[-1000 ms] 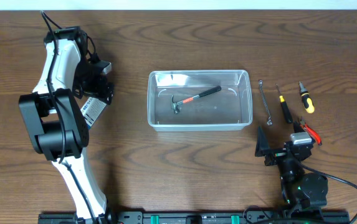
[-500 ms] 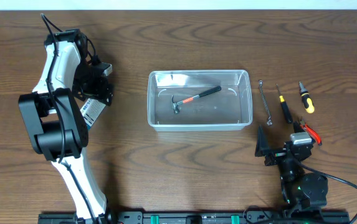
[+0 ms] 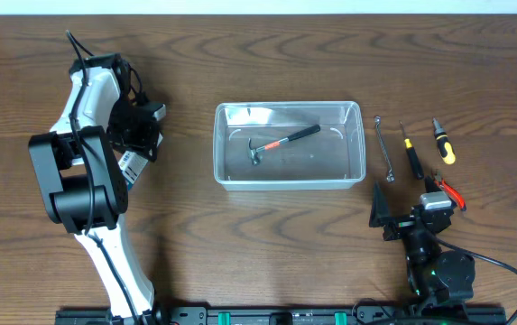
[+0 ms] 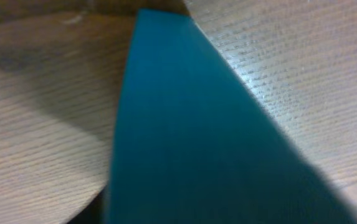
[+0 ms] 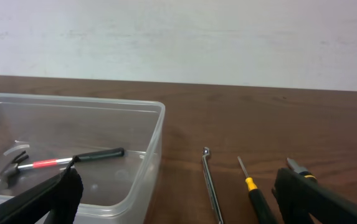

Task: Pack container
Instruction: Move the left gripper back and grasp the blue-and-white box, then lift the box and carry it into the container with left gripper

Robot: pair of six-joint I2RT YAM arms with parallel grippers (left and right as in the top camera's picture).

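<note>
The clear plastic container (image 3: 357,144) stands mid-table with a red-and-black-handled hammer (image 3: 281,143) lying inside it. The right wrist view shows the container (image 5: 147,124) and hammer (image 5: 60,162) at left. My left gripper (image 3: 145,131) is down at the table's left over a small blue-and-white box (image 3: 130,162). That box's blue face (image 4: 190,137) fills the left wrist view and hides the fingers. My right gripper (image 3: 409,203) rests open near the front right, nothing between its fingers.
To the right of the container lie a slim metal wrench (image 3: 383,149), a black screwdriver with a yellow collar (image 3: 410,153), a yellow-and-black screwdriver (image 3: 443,142) and red-handled pliers (image 3: 447,190). The wrench (image 5: 210,180) and screwdriver (image 5: 256,193) lie ahead of the right gripper.
My left gripper has closed in on the box and shifted a little; the box's white label end has moved slightly. The right arm has stayed still.
</note>
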